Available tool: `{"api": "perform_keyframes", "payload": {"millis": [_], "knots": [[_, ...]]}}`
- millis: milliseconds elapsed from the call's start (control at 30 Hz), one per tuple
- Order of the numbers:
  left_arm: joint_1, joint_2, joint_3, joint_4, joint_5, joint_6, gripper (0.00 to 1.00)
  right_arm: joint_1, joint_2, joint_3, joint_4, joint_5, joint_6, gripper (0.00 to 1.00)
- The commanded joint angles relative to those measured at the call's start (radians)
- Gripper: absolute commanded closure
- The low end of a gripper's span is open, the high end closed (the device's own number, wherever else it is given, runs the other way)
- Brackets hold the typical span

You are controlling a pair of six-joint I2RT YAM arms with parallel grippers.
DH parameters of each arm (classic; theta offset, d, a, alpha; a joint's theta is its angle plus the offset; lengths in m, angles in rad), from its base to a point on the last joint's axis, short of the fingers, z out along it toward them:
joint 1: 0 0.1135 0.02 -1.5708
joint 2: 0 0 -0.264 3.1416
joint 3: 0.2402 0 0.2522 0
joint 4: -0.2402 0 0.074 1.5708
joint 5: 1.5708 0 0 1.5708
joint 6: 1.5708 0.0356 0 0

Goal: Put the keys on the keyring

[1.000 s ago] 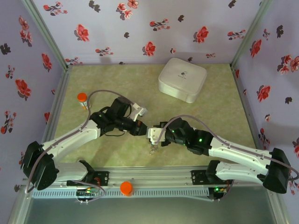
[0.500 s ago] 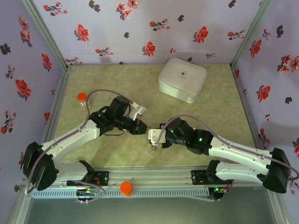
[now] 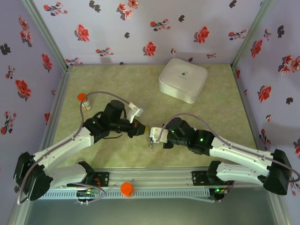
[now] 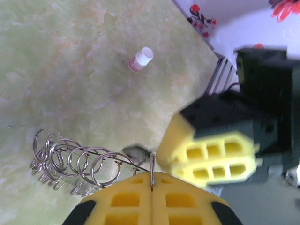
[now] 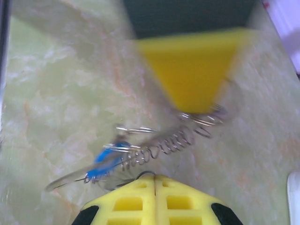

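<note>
keyring (image 4: 79, 161): thin wire with a row of small metal loops strung along it, sat between the two pincer tips over the near-middle of the surface (image 3: 122, 84); whether the loops rested on the surface was unclear.
blue key (image 5: 105, 163): hung on the keyring at the end nearest the right pincer, blue head, pale blade trailing away from it; blurred, so contact with the surface was unclear.
left pincer (image 4: 152, 180): yellow fingers pressed together, clamped on a bare bit of keyring wire that stood upright in the seam between them; in the left wrist view the loops trailed off to the left.
right pincer (image 5: 154, 180): fingers together, no gap; a small curve of wire sat right at the tips; pinched or only touching, couldn't tell.
pincers together: faced each other tip to tip, just beside one another, left arm reaching in from the left and right arm from the right.
in the way: in the top view both pincer heads covered most of the keyring; in the right wrist view the left pincer was a yellow blur over the far end of the loops.
small bottle (image 3: 83, 100): white, orange cap, upright near the left edge, well apart from the keyring.
white box (image 3: 183, 79): rounded square, far right of centre, well apart.
orange disc (image 3: 127, 189): on the front rail between the arm bases.
walls: pale with red flowers.
</note>
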State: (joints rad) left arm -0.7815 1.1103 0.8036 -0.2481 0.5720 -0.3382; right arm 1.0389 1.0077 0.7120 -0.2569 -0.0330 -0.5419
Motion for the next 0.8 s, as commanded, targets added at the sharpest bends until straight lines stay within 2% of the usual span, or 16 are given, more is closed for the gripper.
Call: {"api": "perform_keyframes", "payload": {"millis": [0, 200, 333, 633, 767], "knots": [[-0.019, -0.061, -0.05, 0.094, -0.05, 0.09, 1.0, -0.032, -0.021, -0.04, 0.055, 0.022, 0.276, 1.0], [-0.025, -0.121, -0.138, 0.22, -0.056, 0.155, 1.0, -0.036, 0.013, -0.106, 0.104, 0.102, 0.745, 1.0], [-0.024, -0.102, -0.135, 0.232, -0.061, 0.219, 1.0, -0.035, 0.093, -0.102, 0.061, 0.142, 0.941, 1.0], [-0.025, -0.11, -0.117, 0.197, -0.106, 0.3, 1.0, -0.058, 0.326, 0.006, -0.026, 0.133, 1.019, 1.0], [-0.028, -0.132, -0.148, 0.244, -0.155, 0.392, 1.0, -0.086, 0.413, 0.018, -0.023, 0.098, 1.054, 1.0]]}}
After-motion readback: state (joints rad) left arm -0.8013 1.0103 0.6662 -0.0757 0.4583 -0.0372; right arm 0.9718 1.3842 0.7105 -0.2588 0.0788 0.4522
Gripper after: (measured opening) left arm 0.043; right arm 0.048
